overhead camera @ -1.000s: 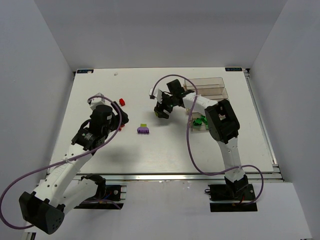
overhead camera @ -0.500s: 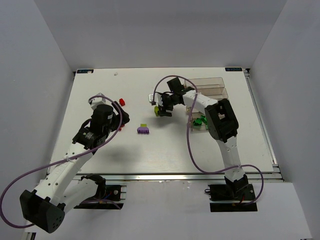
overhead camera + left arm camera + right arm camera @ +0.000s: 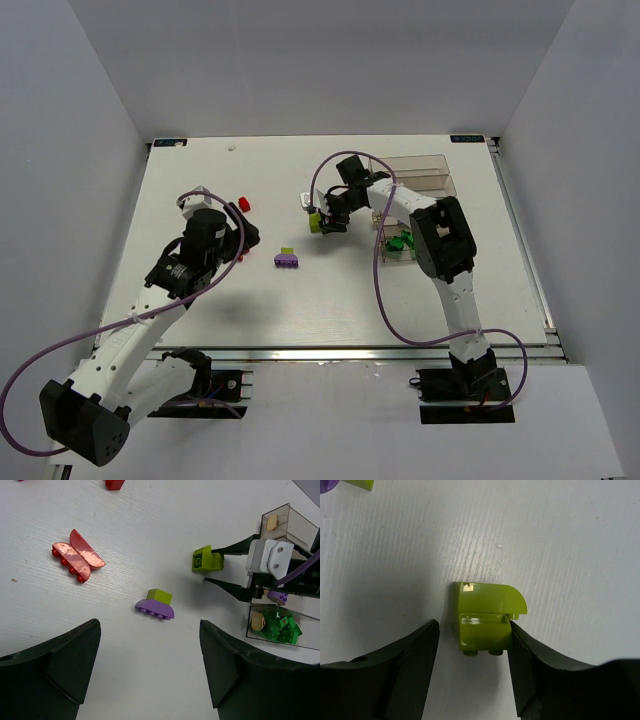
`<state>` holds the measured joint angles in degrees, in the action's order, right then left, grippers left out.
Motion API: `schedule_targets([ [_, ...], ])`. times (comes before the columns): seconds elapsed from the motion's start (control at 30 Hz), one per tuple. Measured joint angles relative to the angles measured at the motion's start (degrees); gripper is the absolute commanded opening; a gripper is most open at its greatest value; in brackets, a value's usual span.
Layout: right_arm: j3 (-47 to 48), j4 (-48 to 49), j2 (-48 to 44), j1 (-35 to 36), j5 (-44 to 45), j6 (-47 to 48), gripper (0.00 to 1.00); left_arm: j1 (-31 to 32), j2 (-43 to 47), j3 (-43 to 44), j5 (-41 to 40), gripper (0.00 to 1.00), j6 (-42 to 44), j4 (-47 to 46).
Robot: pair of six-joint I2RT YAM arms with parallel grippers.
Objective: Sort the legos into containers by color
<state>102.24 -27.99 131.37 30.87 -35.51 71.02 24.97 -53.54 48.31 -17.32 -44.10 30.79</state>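
A: Where is the right tool (image 3: 473,624)?
B: Low over the white table (image 3: 560,540), whose surface shows a fine ribbed grain. Its two matte black fingers stand on either side of a yellow-green brick (image 3: 485,605). One finger touches it or all but touches it. On the other side a strip of table shows between finger and plastic. So the tool is parted around the brick, not clamped on it.
A: What shape is that brick?
B: Glossy plastic: a squarish body with one rounded, sloping shoulder and two small studs along its lower edge. It lies on the table, apart from the containers (image 3: 420,165) and to their left.
A: And those?
B: Clear, slightly smoky bins with thin straight walls, joined in a row. The compartment nearest the arm bases holds a heap of green bricks (image 3: 280,628). The one beside it holds a lone purple brick (image 3: 277,597).
A: The left tool (image 3: 148,625)?
B: Its broad dark fingers are spread wide above the table with nothing between them.
A: What lies loose?
B: A purple half-dome piece (image 3: 155,609) with studs along its flat side, and a small yellow-green block (image 3: 160,596) touching its curved back. Further off are shiny red curved plates (image 3: 77,555), set side by side like wings with studs along one edge. Another red brick (image 3: 115,484) sits at the frame's edge.
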Motion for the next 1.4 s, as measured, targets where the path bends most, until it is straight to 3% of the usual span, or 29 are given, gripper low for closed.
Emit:
schedule_targets([
  [0.27,1.4,-0.7,0.8,0.0,-0.9,-1.1,0.44,0.0,0.0,-0.6,1.1,0.89,-0.7,-1.3],
  [0.67,1.5,2.6,1.0,0.0,-0.6,-9.5,0.59,0.0,-1.8,-1.1,4.4,0.89,-1.5,-3.9],
  [1.03,1.4,4.7,1.0,0.0,-0.6,-13.8,0.58,0.0,-2.1,-1.1,4.8,0.89,-2.0,-4.3],
  [1.13,1.4,4.8,1.0,0.0,-0.5,-14.1,0.52,0.0,-2.1,-1.1,4.9,0.89,-2.1,-4.3],
  [1.23,1.4,4.9,1.0,0.0,-0.8,-14.3,0.36,0.0,-2.1,-1.2,5.2,0.89,-2.2,-4.5],
  [1.27,1.5,4.9,1.0,0.0,-1.0,-14.4,0.26,0.0,-2.2,-1.4,5.5,0.89,-2.3,-5.0],
  [1.4,1.2,4.5,0.9,-0.1,-2.1,-14.7,0.07,0.0,-3.1,-2.2,8.1,0.89,-2.4,-7.5],
])
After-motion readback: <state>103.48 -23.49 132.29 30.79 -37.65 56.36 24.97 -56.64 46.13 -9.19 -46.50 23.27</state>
